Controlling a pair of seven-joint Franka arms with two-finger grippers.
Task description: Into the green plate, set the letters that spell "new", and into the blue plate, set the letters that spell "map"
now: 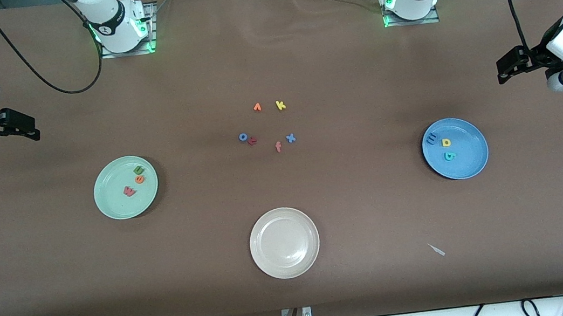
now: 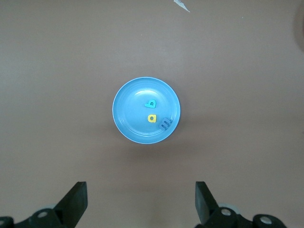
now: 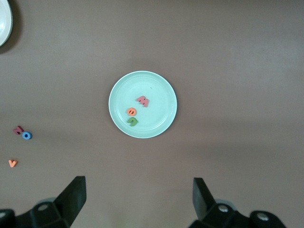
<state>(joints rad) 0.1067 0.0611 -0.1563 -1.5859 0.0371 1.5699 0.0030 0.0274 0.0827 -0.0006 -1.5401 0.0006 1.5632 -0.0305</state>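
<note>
Letters that spell "new": green n, orange e and pink-red w all lie in the green plate. Letters that spell "map": blue m, yellow a and teal p all lie in the blue plate. Judged: both words sorted, no pick outstanding. Landmark: beige plate; green plate sits toward the right arm's end from it, blue plate toward the left arm's end, both farther from the front camera. Right gripper hovers jaws spread, empty, with the green plate before it; left gripper likewise at the blue plate. Leftover letters, including blue o, lie between the plates.
</note>
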